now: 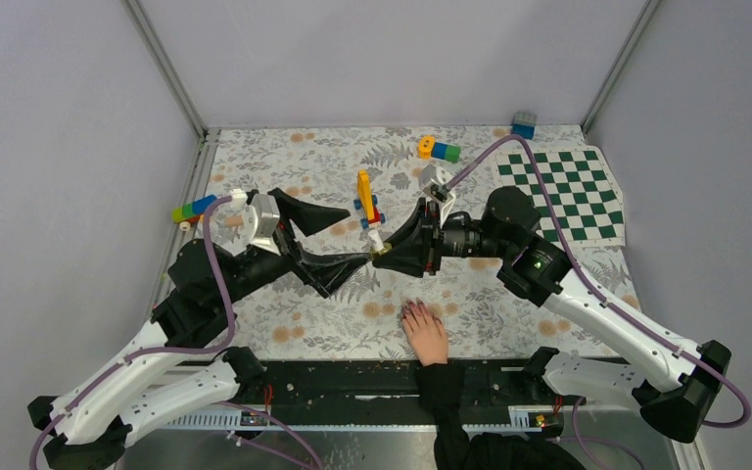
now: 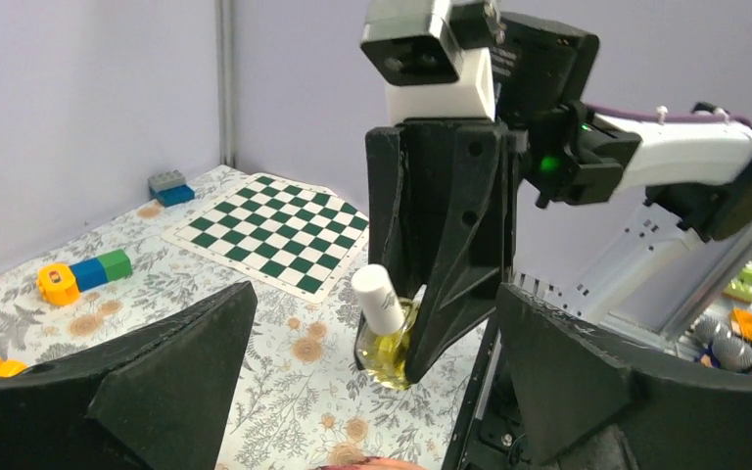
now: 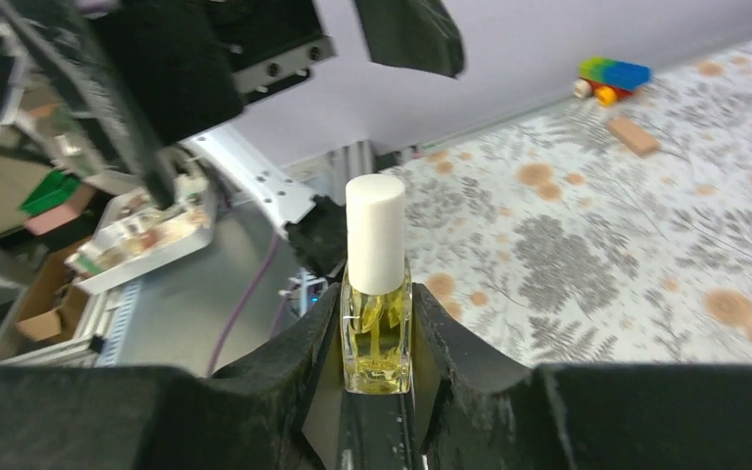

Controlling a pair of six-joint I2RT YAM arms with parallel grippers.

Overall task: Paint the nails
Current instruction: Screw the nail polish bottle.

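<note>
A pale hand (image 1: 428,336) with a black sleeve lies flat at the table's near edge; its dark red nails (image 1: 411,311) point toward the far side. My right gripper (image 1: 380,254) is shut on a small glass nail polish bottle (image 3: 377,338) of yellow liquid with a white cap (image 3: 375,233), held above the mat, beyond the hand. In the left wrist view the bottle (image 2: 389,343) sits tilted in the right gripper's tips. My left gripper (image 1: 357,235) is wide open, its fingers (image 2: 171,367) either side of the cap, not touching it.
A green checkerboard mat (image 1: 563,191) lies at the back right. Toy bricks lie around: a yellow and red stack (image 1: 365,199) just beyond the grippers, an orange, blue and green set (image 1: 438,149), a blue brick (image 1: 523,125) in the far corner, and a coloured set (image 1: 193,209) at the left.
</note>
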